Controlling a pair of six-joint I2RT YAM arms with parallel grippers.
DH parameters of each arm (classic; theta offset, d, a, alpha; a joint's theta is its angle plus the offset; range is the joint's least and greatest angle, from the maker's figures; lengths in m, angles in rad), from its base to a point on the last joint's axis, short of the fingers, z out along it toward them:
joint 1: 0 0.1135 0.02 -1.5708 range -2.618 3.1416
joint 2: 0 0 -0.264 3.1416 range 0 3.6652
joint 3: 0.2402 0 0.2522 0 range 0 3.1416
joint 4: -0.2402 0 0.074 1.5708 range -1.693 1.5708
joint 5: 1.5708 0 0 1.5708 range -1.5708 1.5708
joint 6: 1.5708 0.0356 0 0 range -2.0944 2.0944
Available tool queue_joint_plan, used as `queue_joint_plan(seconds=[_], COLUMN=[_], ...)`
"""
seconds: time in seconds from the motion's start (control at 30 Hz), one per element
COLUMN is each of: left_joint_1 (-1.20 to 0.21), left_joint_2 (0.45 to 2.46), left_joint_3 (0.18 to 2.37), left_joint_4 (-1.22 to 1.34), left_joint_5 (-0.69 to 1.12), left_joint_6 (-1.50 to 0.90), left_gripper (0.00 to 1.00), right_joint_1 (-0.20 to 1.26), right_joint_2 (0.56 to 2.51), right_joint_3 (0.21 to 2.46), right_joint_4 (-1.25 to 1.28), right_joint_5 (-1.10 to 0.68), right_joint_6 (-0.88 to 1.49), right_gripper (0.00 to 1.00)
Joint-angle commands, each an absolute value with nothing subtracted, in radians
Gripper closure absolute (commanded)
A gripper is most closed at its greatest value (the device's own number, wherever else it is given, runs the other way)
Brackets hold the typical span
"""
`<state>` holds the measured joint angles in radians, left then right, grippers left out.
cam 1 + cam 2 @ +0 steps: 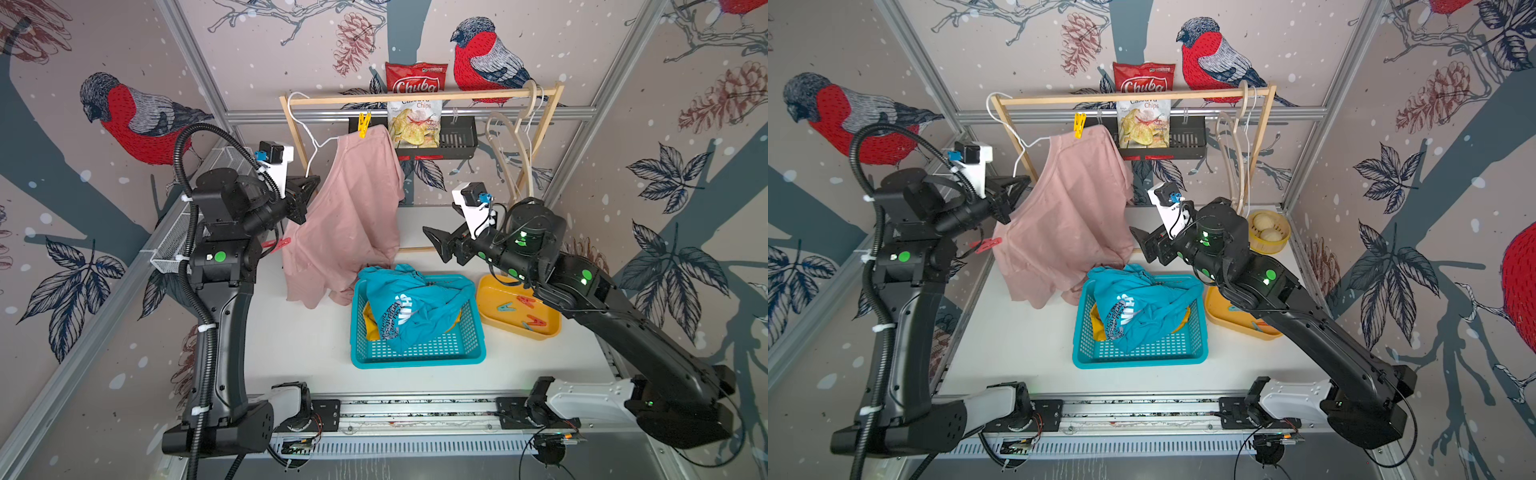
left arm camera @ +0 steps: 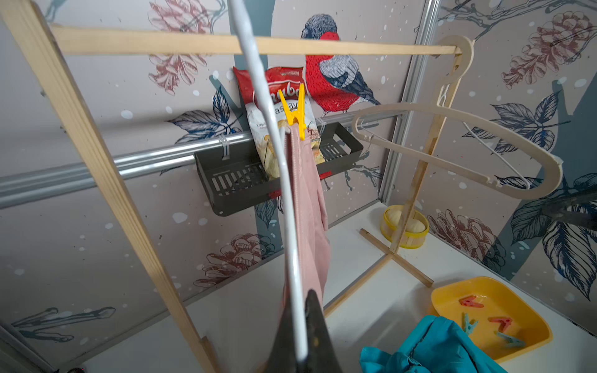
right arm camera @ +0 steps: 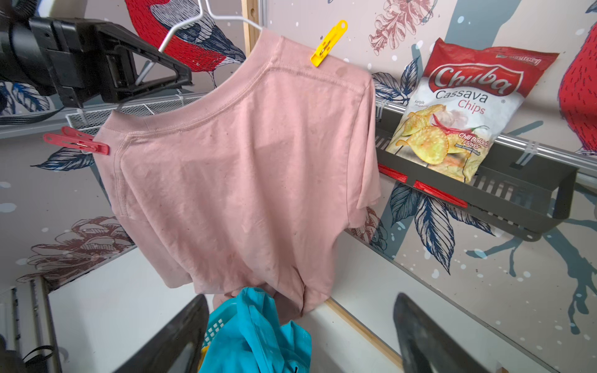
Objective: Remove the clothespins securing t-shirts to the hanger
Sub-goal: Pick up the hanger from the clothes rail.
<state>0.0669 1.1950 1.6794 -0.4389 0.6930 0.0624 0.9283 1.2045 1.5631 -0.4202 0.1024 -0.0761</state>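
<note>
Left pincer [image 2: 298,300] clamps the white hanger [image 2: 290,245] — right pincer [image 3: 301,296] stands wide open.

One yellow clothespin [image 1: 364,123], one red clothespin [image 1: 279,244] and four clothespins [image 1: 525,301] in the yellow tray [image 1: 492,297], right of centre in a top view, are counted: six together. One pink t-shirt [image 1: 349,216], one teal t-shirt [image 1: 411,307] and one yellow t-shirt [image 1: 369,326] are counted.

My hand [image 2: 300,332] is clamped on the white wire hanger [image 2: 284,181] running through the centre of the frame. The pink t-shirt [image 2: 308,206] hangs from it, pinned by a yellow clothespin [image 2: 296,113].
</note>
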Motion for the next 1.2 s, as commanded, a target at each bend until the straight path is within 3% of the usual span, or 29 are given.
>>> queue_joint_plan(seconds=[0.0,0.67,1.17], left_joint_1=[0.066,0.066,-0.007], left_joint_2=[1.146,1.078,1.245], left_joint_3=[1.698,1.967,2.14], left_joint_4=[-0.389,-0.33,-0.061], left_joint_5=[0.694,0.8,0.874], left_joint_6=[0.123,0.122,-0.137], left_gripper=[1.0,1.0,1.0], right_joint_1=[0.928,0.896,0.896], right_joint_2=[1.188,1.041,0.961], right_joint_3=[1.592,1.514,1.496], right_joint_4=[-0.39,-0.346,-0.363], right_joint_5=[0.045,0.09,0.189], right_joint_6=[-0.031,-0.016,0.0], right_gripper=[0.12,0.11,0.11])
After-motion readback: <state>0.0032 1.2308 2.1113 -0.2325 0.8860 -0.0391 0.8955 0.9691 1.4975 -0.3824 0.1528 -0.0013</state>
